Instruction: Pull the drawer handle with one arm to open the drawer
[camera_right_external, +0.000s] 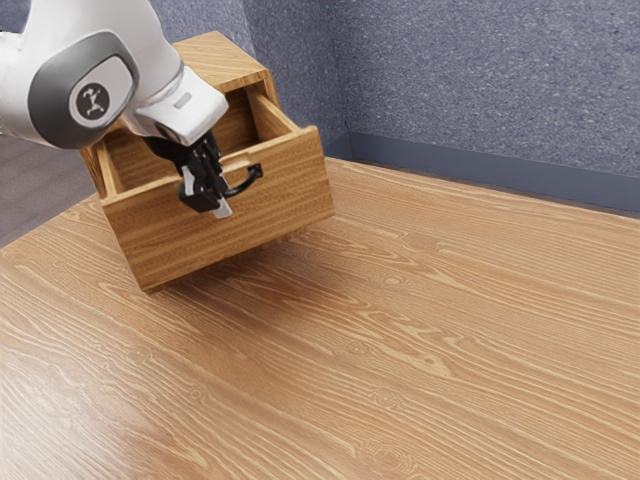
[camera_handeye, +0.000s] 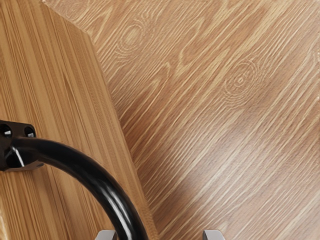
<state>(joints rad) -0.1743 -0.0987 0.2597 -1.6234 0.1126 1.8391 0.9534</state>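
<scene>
drawer (camera_right_external: 270, 205) stands pulled out of cabinet (camera_right_external: 215, 55), gripper (camera_right_external: 212, 198) fingers apart around handle (camera_right_external: 250, 178).

No words, numbers or brand names can be read anywhere. The one mark is a small white emblem (camera_right_external: 92, 101), a blocky symbol without letters. It sits on the dark grey round cap (camera_right_external: 108, 84) of a joint of the white robot arm (camera_right_external: 140, 30), at the exterior view's far left, just above the light-brown wooden drawer (camera_right_external: 270, 200).
</scene>
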